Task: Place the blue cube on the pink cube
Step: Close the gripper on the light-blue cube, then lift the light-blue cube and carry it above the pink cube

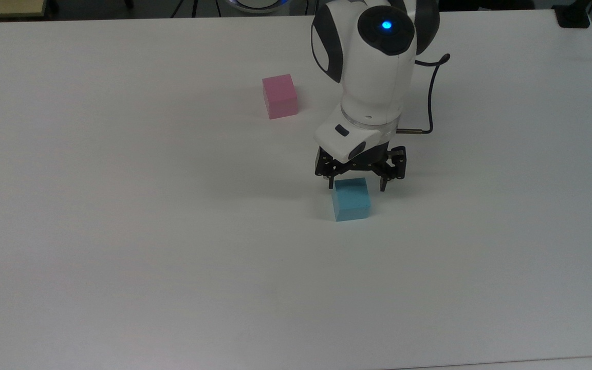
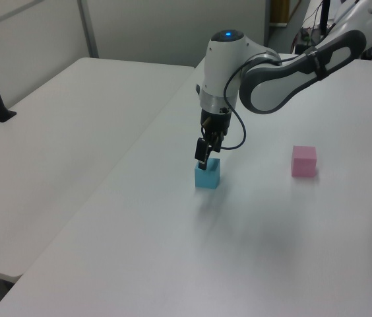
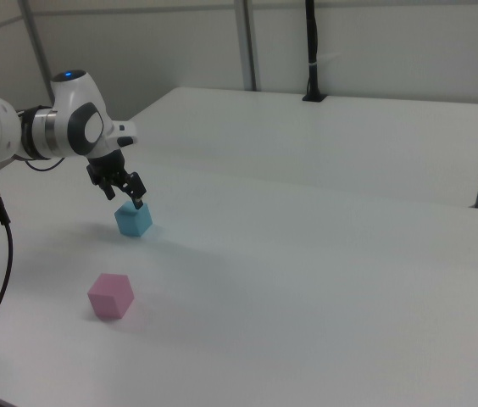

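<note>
The gripper [image 1: 357, 184] was spread wide and empty, fingers pointing down, poised right over the far edge of the blue cube [image 1: 351, 199] in the top view. One fingertip [image 1: 331, 183] sat by the cube's left top corner, the other off its right top corner, so the gap looked roomy enough to straddle it. In the left view the gripper [image 2: 202, 157] sat low, right at the cube's top; whether a finger was already touching the blue cube [image 2: 207, 175] was hard to call from there.

Reading the top view's left to right: the pink cube [image 1: 279, 96] stood alone toward the far side, well apart from everything, then came the blue cube nearer the camera, with the arm rising above it. In the right view the pink cube [image 3: 109, 296] sat nearer the camera and the blue cube [image 3: 133, 219] farther back under the gripper [image 3: 128, 195].

By my judgement this was the approach to the pick, not yet the grasp. The next move called for centring over the cube, dropping until the fingers flanked its sides, then squeezing, lifting, and carrying it across to the pink cube. The cubes look alike in size, so the placement would need square alignment or the blue one could slide off.

The table [image 1: 121, 257] was plain matte white and flat. A second white table [image 2: 61, 132] stood alongside, with a black post [image 3: 313, 51] clamped at its far edge and pale wall panels behind.
</note>
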